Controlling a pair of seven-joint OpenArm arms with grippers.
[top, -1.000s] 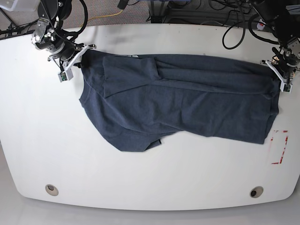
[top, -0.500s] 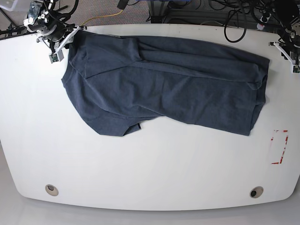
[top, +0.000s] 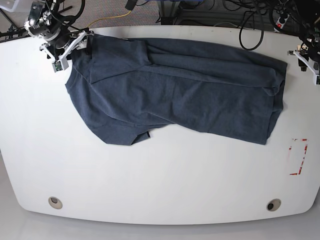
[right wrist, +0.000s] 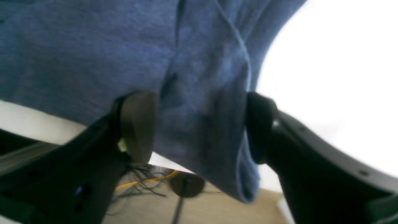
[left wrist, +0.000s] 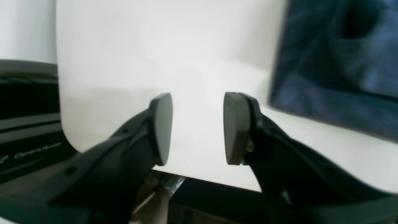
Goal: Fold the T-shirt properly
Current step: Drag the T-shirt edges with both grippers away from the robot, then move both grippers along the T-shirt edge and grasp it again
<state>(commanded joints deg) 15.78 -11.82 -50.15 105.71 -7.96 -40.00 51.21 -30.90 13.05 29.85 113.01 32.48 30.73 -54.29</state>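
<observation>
The dark navy T-shirt [top: 175, 90] lies spread, plain side up and wrinkled, across the far half of the white table [top: 160, 185]. My right gripper [top: 75, 46] is at the shirt's far left corner. In the right wrist view its pads [right wrist: 138, 124] stand wide apart with a bunched fold of the shirt [right wrist: 202, 130] between them, and this gripper [right wrist: 199, 126] is open. My left gripper [top: 304, 57] is at the table's far right edge, apart from the shirt. In the left wrist view it [left wrist: 198, 127] is open and empty, with the shirt [left wrist: 335, 62] off to the right.
A red tape marking [top: 298, 156] is on the table at the right. Two round holes [top: 55, 202] [top: 273, 204] sit near the front edge. Cables and dark stands lie behind the far edge [top: 200, 15].
Over the second the shirt was dragged toward the far left, then stopped. The left gripper has come off the shirt's right end. Both grippers shifted slightly nearer since half a second ago.
</observation>
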